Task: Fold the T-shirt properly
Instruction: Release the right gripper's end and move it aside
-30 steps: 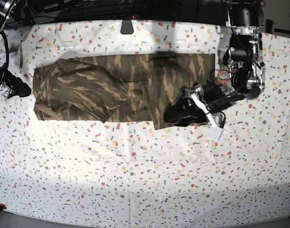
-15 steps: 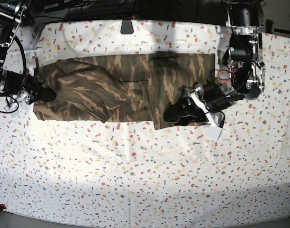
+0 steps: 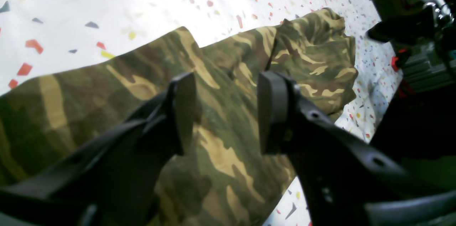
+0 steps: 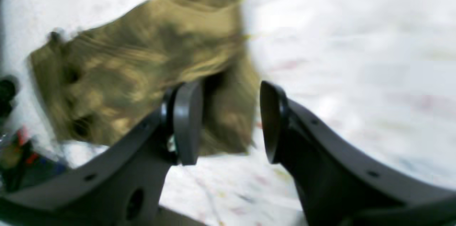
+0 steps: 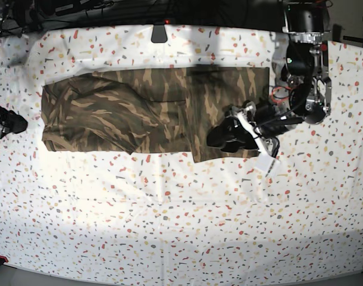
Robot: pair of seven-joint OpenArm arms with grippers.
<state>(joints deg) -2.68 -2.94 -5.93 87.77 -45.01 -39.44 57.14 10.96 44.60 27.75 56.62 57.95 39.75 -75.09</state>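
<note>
The T-shirt (image 5: 146,113) is showing as soft, matt, creased camouflage cloth, lying on a matt speckled white tablecloth (image 5: 181,220); the left gripper (image 3: 226,114) fingers are looking like smooth, matt black plastic.

The base view looks straight down from high up; both wrist views sit close behind their jaws, sharing the T-shirt (image 5: 152,110).

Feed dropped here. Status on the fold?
Left tool open over T-shirt. Right tool open, off its edge. Shirt flat, partly folded. Nothing in the way.
</note>
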